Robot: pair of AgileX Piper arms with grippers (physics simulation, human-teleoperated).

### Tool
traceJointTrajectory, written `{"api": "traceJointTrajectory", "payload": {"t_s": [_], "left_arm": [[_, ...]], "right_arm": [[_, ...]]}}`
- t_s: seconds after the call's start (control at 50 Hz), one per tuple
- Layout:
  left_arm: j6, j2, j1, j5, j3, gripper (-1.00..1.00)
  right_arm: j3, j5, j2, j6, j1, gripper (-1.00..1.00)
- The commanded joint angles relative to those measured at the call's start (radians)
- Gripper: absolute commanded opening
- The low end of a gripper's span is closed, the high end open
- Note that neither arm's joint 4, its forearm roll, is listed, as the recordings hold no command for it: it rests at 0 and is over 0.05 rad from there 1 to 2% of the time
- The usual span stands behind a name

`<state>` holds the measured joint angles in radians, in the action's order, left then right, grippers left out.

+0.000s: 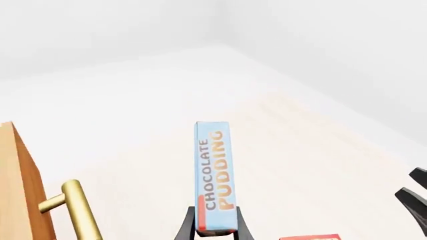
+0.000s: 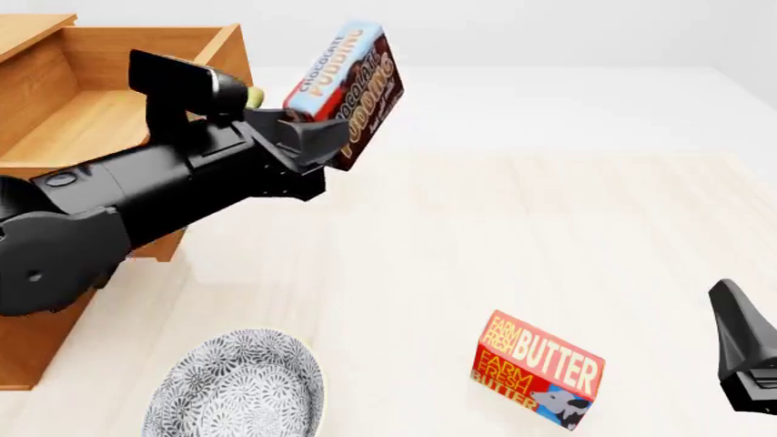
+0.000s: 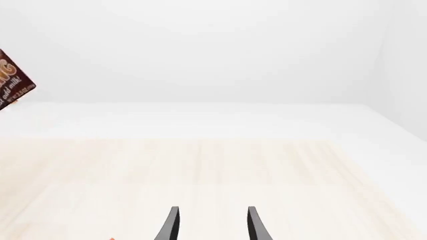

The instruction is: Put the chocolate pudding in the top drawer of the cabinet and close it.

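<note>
My left gripper (image 2: 318, 137) is shut on the chocolate pudding (image 2: 349, 89), a thin box with a dark brown face and light blue top, held high in the air just right of the cabinet (image 2: 36, 346). In the left wrist view the pudding (image 1: 213, 177) stands up between my fingers (image 1: 185, 227). The top drawer (image 2: 85, 118) is pulled open, its inside bare; its brass handle (image 1: 77, 210) shows beside the pudding. A corner of the pudding (image 3: 13, 82) shows in the right wrist view. My right gripper (image 3: 210, 222) is open and empty, low at the right (image 2: 747, 350).
A red-and-yellow butter box (image 2: 537, 369) stands on the table at the front right; its top edge shows in the left wrist view (image 1: 310, 237). A patterned grey bowl (image 2: 237, 387) sits at the front left, near the cabinet's base.
</note>
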<state>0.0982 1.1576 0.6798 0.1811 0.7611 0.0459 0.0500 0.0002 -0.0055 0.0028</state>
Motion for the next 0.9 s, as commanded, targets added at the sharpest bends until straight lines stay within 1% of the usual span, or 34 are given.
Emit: {"api": "traceJointTrajectory", "payload": {"t_s": [0.02,0.04,0.24,0.28,0.3,0.32,0.34,0.36,0.42,0.44,0.5,0.58,0.64,0.68,0.7,0.74,0.78,0.8,0.86,0.9], "left_arm": [[-0.048,-0.094,-0.050,-0.071,0.025,-1.00],[-0.041,-0.096,-0.050,-0.080,0.032,-1.00],[-0.058,-0.109,-0.061,-0.146,0.084,-1.00],[-0.009,-0.109,-0.058,-0.171,0.101,-1.00],[-0.035,-0.113,-0.069,-0.176,0.101,-1.00],[-0.040,-0.119,-0.071,-0.177,0.103,-1.00],[-0.027,-0.121,-0.070,-0.186,0.106,-1.00],[-0.055,-0.130,-0.092,-0.191,0.103,-1.00],[-0.033,-0.138,-0.096,-0.200,0.106,-1.00],[-0.048,-0.148,-0.115,-0.207,0.106,-1.00],[-0.044,-0.162,-0.134,-0.223,0.110,-1.00],[-0.065,-0.182,-0.168,-0.256,0.131,-1.00],[-0.057,-0.188,-0.186,-0.263,0.135,-1.00],[-0.073,-0.195,-0.199,-0.280,0.146,-1.00],[-0.062,-0.200,-0.211,-0.288,0.152,-1.00],[-0.079,-0.202,-0.222,-0.297,0.159,-1.00],[-0.079,-0.215,-0.231,-0.309,0.171,-1.00],[-0.100,-0.228,-0.246,-0.308,0.167,-1.00],[-0.091,-0.234,-0.249,-0.318,0.172,-1.00],[-0.096,-0.243,-0.266,-0.319,0.169,-1.00]], "right_arm": [[0.000,0.000,0.000,0.000,0.000,1.00],[0.000,0.000,0.000,0.000,0.000,1.00],[0.000,0.000,0.000,0.000,0.000,1.00],[0.000,0.000,0.000,0.000,0.000,1.00],[0.000,0.000,0.000,0.000,0.000,1.00],[0.000,0.000,0.000,0.000,0.000,1.00],[0.000,0.000,0.000,0.000,0.000,1.00],[0.000,0.000,0.000,0.000,0.000,1.00],[0.000,0.000,0.000,0.000,0.000,1.00],[0.000,0.000,0.000,0.001,0.000,1.00],[0.000,0.000,0.000,0.000,0.000,1.00],[0.000,0.000,0.000,0.000,0.000,1.00],[0.000,0.000,0.000,0.000,0.000,1.00],[0.000,0.000,0.000,0.000,0.000,1.00],[0.000,0.000,0.000,0.001,0.000,1.00],[0.000,0.000,0.000,0.000,0.000,1.00],[0.000,0.000,0.000,0.000,0.000,1.00],[0.000,0.000,0.000,0.000,0.000,1.00],[0.000,0.000,0.000,0.000,0.000,1.00],[0.000,0.000,0.000,0.000,0.000,1.00]]}}
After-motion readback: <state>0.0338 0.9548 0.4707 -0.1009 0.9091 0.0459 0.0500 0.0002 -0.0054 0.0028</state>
